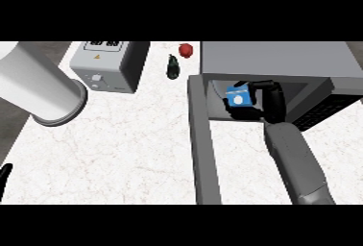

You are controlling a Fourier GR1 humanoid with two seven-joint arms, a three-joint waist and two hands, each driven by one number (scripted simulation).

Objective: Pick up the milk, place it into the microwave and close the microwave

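The milk (239, 97) is a small blue and white carton, held inside the open cavity of the grey microwave (276, 60) at the right. My right hand (269, 101) reaches into that cavity, its fingers and thumb curled round the carton from the right. The microwave door (202, 144) stands open, swung out toward me along the cavity's left side. At the lower left edge only a sliver of my left hand (4, 178) shows, too little to tell how it stands.
A grey toaster-like appliance (110, 65) stands at the back left. A large white cylinder (39, 86) leans in from the upper left. A dark eggplant-like vegetable (172, 67) and a small red item (186, 49) lie at the back, between the appliance and the microwave.
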